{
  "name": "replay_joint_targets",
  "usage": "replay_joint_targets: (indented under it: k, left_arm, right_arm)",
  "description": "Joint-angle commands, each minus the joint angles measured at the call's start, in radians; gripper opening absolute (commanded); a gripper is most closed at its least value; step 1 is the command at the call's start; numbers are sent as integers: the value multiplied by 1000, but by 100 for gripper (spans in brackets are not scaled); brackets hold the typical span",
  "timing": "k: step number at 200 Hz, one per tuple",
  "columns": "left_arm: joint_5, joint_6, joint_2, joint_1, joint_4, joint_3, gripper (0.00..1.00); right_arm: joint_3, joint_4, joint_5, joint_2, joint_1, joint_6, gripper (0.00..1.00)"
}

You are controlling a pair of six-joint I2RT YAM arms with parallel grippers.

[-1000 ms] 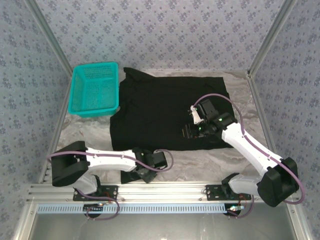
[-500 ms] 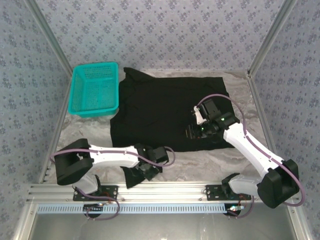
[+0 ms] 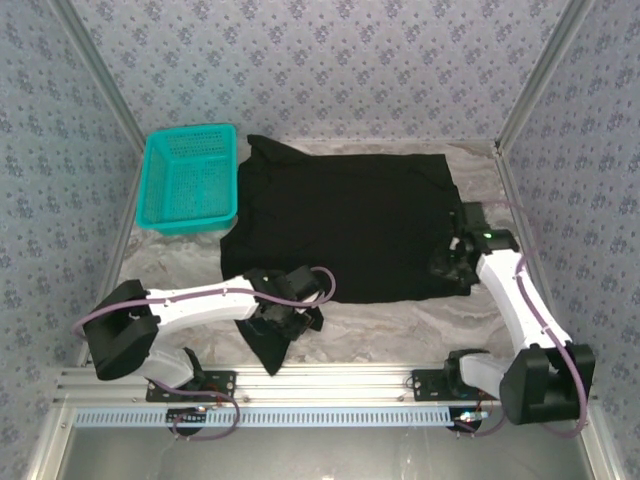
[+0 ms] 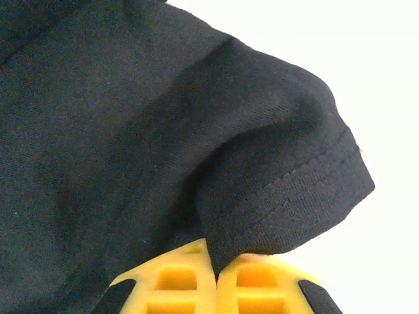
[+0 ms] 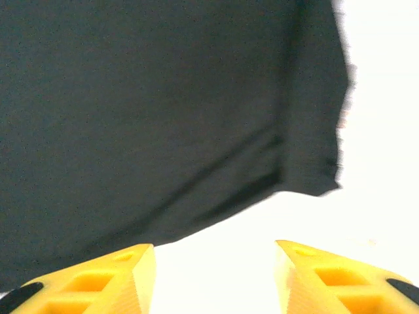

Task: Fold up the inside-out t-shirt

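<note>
Left wrist view: the left pincer (image 4: 215, 260) has just clamped together on a sleeve hem of the inside-out t-shirt (image 3: 345, 225), which lies spread on the bench (image 3: 400, 325) ahead of it. The right pincer (image 5: 215, 248) has moved off the cloth's middle to its near right corner, jaws apart and empty just short of the hem; once it grips, folding can probably start.

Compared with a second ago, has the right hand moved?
Yes. The right hand has swung right, farther from the basket, out to the right edge of the shirt.
</note>
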Motion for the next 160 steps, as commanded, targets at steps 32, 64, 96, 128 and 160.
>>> replay_joint_targets:
  k: [32,64,96,128,160]
  left_arm:
    - [86,45,-46,32,-15,27,0]
    - [139,41,-66,53,18,23,0]
    - [148,33,-69,65,13,19,0]
    - [149,30,-65,67,1,19,0]
    - [146,25,-73,73,-14,19,0]
  right_arm:
    - [-33,11,1,69,-249,-2,66]
    - [1,9,74,206,-137,-8,68]
    - [54,-2,123,349,-101,-21,68]
    - [101,-32,148,488,-78,-19,62]
    - [142,-71,175,554,-114,-32,55]
